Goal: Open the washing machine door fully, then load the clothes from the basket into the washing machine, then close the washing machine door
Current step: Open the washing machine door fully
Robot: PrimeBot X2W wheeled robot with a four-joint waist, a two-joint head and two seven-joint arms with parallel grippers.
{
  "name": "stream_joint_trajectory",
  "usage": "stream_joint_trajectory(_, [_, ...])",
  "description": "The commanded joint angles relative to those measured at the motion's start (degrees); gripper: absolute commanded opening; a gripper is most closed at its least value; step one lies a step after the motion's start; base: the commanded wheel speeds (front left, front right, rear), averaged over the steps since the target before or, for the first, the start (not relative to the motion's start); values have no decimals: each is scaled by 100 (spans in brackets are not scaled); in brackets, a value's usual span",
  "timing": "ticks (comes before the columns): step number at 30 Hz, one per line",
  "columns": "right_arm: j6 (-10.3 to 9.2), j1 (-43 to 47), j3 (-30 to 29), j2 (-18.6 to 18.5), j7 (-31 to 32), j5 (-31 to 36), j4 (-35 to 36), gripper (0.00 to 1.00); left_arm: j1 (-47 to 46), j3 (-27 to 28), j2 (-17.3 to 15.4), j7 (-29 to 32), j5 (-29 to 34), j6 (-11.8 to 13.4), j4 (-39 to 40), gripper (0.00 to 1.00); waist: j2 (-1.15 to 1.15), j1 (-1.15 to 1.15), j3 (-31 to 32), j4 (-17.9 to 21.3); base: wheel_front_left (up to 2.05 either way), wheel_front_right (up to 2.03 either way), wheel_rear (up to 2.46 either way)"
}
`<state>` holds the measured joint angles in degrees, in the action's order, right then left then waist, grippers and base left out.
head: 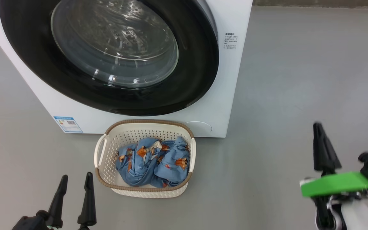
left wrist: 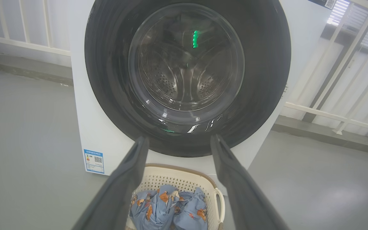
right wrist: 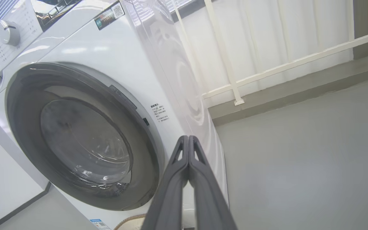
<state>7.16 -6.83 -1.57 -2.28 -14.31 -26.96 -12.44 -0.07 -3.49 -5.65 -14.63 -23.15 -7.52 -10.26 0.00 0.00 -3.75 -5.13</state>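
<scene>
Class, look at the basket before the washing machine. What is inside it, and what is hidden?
Inside the basket lie the clothes: crumpled light blue fabric with orange-brown bears. The bundle covers most of the bottom, so anything beneath is hidden.

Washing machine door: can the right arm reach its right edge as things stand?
Probably yes. The right tool, shut, points toward the right side of the washing machine door, nothing stands between them, and the basket sits off to its left, out of that path.

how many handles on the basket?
2. On the basket: left handle at its left end, right handle at its right end, as the head view shows it. None looks hidden.
</scene>
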Motion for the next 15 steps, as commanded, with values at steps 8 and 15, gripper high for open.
stream_joint_trajectory(8, [33, -1277, 220, -60, -69, -1145, -63, 0, -314, 133, -17, -37, -68, 3, 178, 100, 0, 0, -252, -55, 0, 0, 0])
stream_joint_trajectory(15, [33, -2238, 493, -164, -69, -2309, -267, 0, -598, 61, 2, -37, -132, 3, 204, 100, 0, 0, -593, -208, 0, 0, 0])
